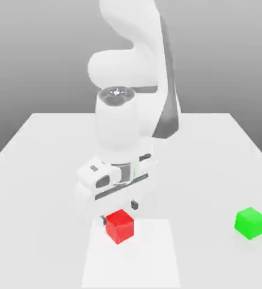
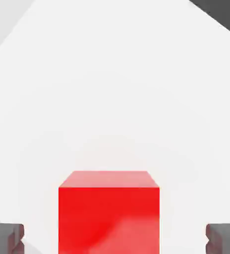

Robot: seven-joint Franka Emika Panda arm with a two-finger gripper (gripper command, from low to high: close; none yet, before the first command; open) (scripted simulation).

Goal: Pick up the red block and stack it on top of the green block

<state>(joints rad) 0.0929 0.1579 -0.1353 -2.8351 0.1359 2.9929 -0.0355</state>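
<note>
Smooth red block (image 2: 108,213); matt table (image 1: 212,163)

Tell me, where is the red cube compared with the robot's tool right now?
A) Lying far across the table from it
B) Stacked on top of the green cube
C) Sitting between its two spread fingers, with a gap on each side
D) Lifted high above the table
C: in the hand view the red block sits between the tool's two fingers, which stand apart from its sides; the green block sits alone on the table.

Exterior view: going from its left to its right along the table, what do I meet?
The end effector with the red block directly below it, → the green block, standing apart near the exterior view's right.
</note>
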